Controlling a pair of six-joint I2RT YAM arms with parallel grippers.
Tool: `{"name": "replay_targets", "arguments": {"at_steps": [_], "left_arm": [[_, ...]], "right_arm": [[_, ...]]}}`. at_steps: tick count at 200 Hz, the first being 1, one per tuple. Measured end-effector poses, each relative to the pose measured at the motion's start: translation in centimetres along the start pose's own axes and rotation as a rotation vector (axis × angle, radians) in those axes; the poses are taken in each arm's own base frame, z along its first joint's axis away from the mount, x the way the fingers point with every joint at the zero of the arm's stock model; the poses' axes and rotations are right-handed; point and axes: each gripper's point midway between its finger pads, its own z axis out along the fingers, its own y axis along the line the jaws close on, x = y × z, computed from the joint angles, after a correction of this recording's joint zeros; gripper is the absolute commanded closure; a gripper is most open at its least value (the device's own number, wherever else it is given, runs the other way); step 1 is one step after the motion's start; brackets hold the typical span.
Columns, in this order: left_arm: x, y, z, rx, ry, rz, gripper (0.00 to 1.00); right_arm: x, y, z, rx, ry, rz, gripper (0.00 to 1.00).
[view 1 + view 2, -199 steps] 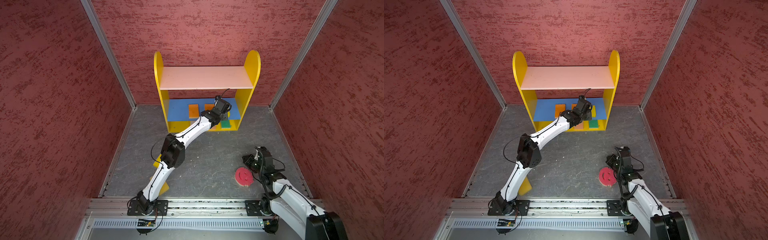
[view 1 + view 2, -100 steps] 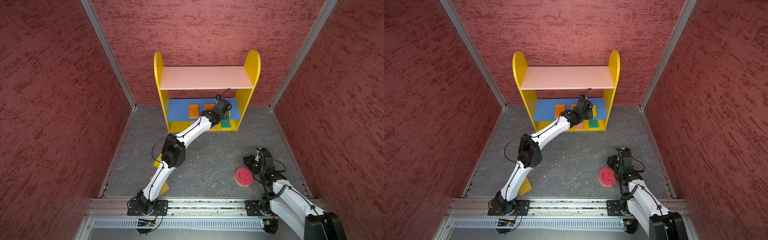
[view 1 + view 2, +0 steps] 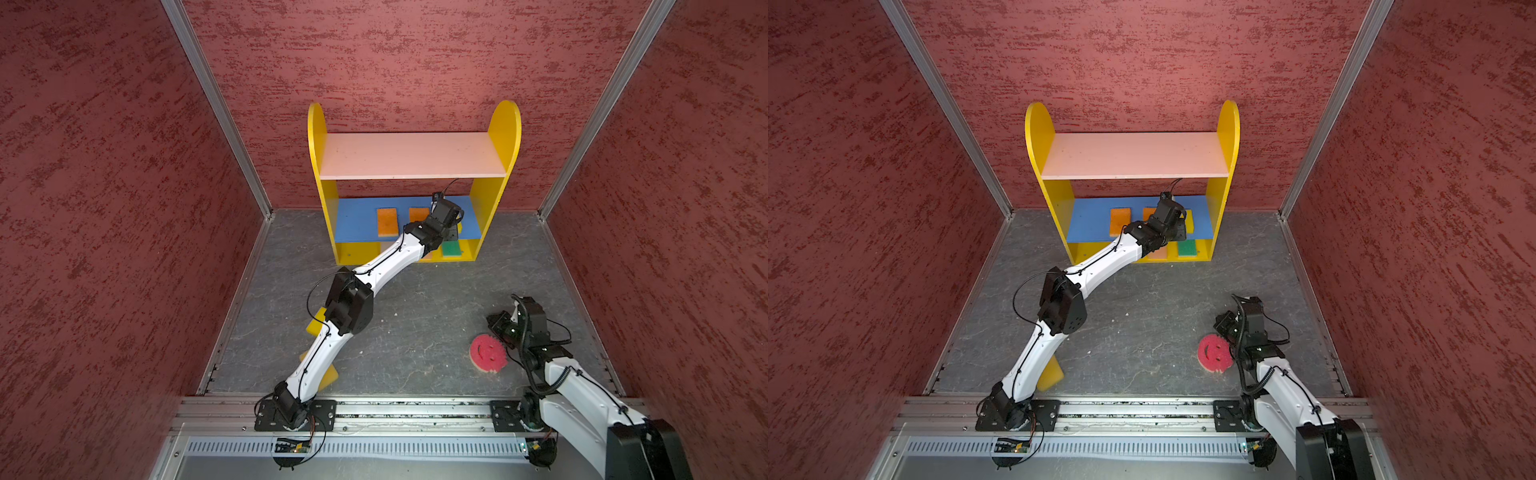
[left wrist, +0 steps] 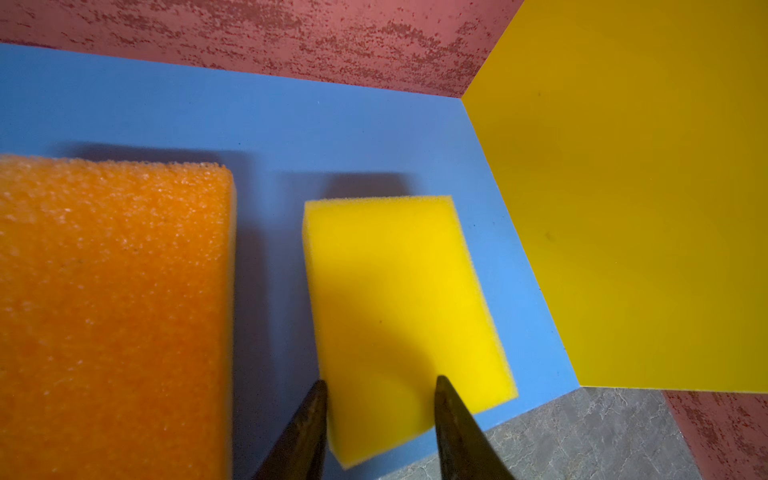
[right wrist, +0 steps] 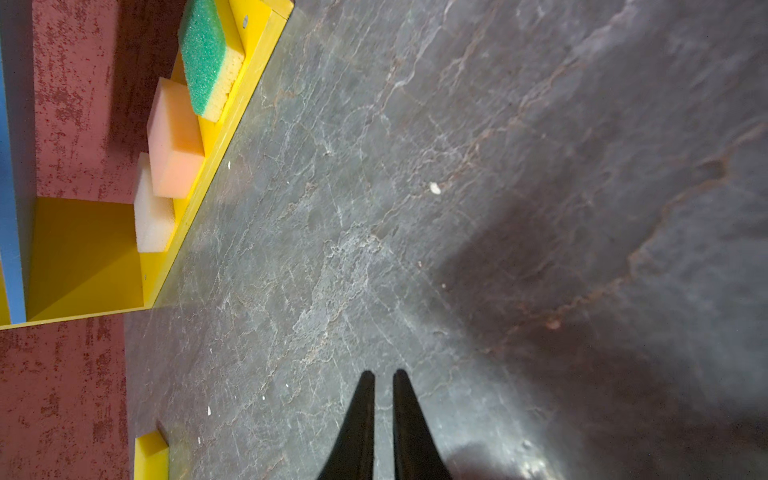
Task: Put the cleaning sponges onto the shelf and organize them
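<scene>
The shelf (image 3: 505,137) stands against the back wall. My left gripper (image 4: 378,380) reaches into its middle tier, open, just over a yellow sponge (image 4: 395,299) that lies flat on the blue board (image 4: 166,116). One fingertip is at the sponge's side edge and the other is over its top. Two orange sponges (image 3: 387,222) (image 4: 112,311) lie beside it. On the bottom board lie a green (image 5: 205,54), a peach (image 5: 174,141) and a cream sponge (image 5: 151,216). The round pink smiley sponge (image 3: 487,353) lies on the floor beside my right gripper (image 5: 383,374), which is shut and empty.
Two yellow sponges (image 3: 316,326) (image 3: 328,376) lie on the grey floor under my left arm, near its base. Red walls close in both sides and the back. A metal rail (image 3: 415,409) runs along the front edge. The pink top board (image 3: 407,156) is bare.
</scene>
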Motion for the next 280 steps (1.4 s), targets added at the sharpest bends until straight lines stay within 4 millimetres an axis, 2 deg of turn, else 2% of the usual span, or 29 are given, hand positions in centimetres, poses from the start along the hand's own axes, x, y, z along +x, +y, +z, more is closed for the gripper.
{"name": "replay_targets", "arguments": {"at_steps": [31,92,126,155,167,198,217,231,252,280], "left_arm": [[0.0,-0.1,0.0,0.005,0.003,-0.009,0.48],[-0.1,-0.2,-0.2,0.008,0.000,-0.015,0.48],[-1.3,-0.5,-1.5,0.019,-0.021,-0.018,0.48],[-2.9,-1.3,-3.7,0.048,-0.053,-0.023,0.47],[-3.6,-1.8,-4.7,0.070,-0.069,-0.027,0.56],[-5.2,-2.5,-6.9,0.116,-0.100,-0.038,0.79],[-5.2,-2.3,-6.9,0.120,-0.092,-0.044,0.86],[-5.3,-1.8,-6.7,0.117,-0.088,-0.046,0.84],[-5.9,-0.8,-6.2,0.121,-0.089,-0.076,0.67],[-6.8,0.5,-5.0,0.136,-0.096,-0.118,0.62]], "right_arm": [[0.0,0.0,0.1,-0.002,0.003,0.002,0.87],[0.4,-0.1,-0.1,-0.021,0.008,0.006,0.88],[-0.1,0.8,-0.7,-0.055,-0.020,-0.005,0.90],[-0.7,1.6,-1.0,-0.059,-0.024,-0.022,0.93],[-1.5,2.6,-1.3,-0.073,-0.037,-0.041,1.00],[-4.6,6.8,-2.0,-0.132,-0.091,-0.107,1.00],[-5.7,8.4,-2.5,-0.164,-0.119,-0.128,1.00],[-5.8,8.6,-2.5,-0.170,-0.124,-0.132,1.00],[-5.7,8.4,-2.5,-0.165,-0.120,-0.129,1.00],[-5.6,8.2,-2.3,-0.160,-0.117,-0.124,1.00]]}}
